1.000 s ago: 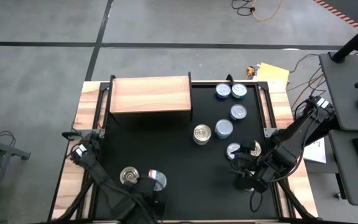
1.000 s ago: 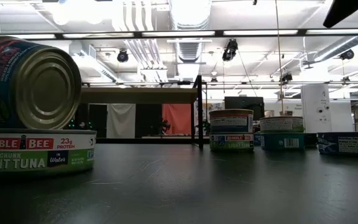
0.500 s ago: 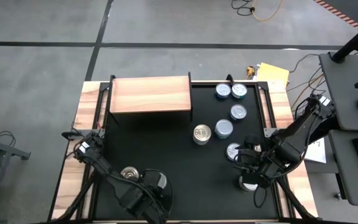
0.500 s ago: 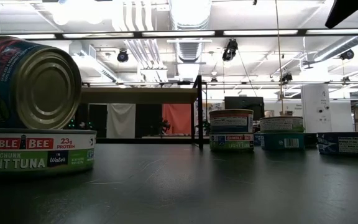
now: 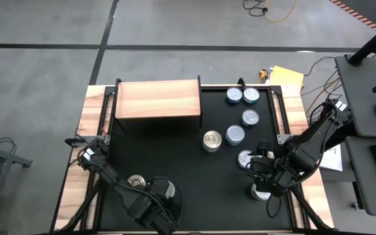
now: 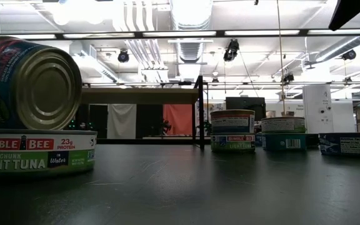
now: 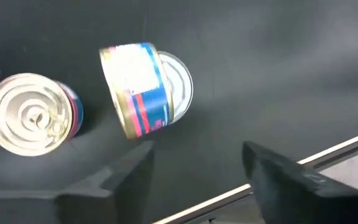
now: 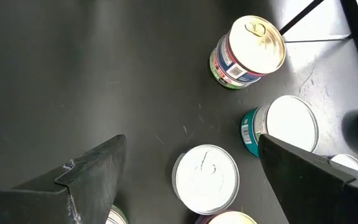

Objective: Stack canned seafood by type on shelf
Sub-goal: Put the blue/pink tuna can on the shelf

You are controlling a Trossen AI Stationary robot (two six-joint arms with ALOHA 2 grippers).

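High view: shelf [image 5: 157, 99] upper left of tabletop [image 5: 194, 173], nothing on its top; several cans [image 5: 242, 117] scattered right of centre; left claw [image 5: 156, 210] low centre-left, right claw [image 5: 265, 181] lower right. Low view: tipped can [image 6: 30, 82] rests on a Bumble Bee can [image 6: 37, 152], far left. Left wrist view: left claw open, empty; tilted can [image 7: 135, 89] beside upright can [image 7: 30, 113]. Right wrist view: right claw open wide over silver-topped can [image 8: 205, 178]

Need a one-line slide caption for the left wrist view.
Open left gripper above a tilted blue-labelled can leaning on a flat can, gold-topped can beside.
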